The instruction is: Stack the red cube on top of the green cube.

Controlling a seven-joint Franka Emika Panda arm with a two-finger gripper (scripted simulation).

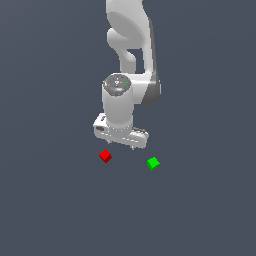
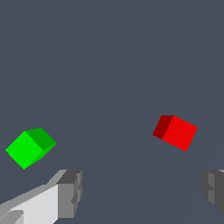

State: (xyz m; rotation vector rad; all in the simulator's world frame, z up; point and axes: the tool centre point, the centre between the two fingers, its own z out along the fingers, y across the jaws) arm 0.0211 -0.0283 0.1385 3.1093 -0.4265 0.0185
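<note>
Gripper spread apart, empty, above red cube; green cube apart

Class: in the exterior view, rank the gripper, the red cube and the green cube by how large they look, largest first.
1. Gripper, far the largest.
2. Red cube and green cube: they look alike in size, so no ranking between them.

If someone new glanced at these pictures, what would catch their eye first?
Two tiny bright cubes on plain dark grey ground: the red cube toward the exterior view's left, the green cube to its right, apart. Above them hangs the large white arm, its tool open and empty.
</note>
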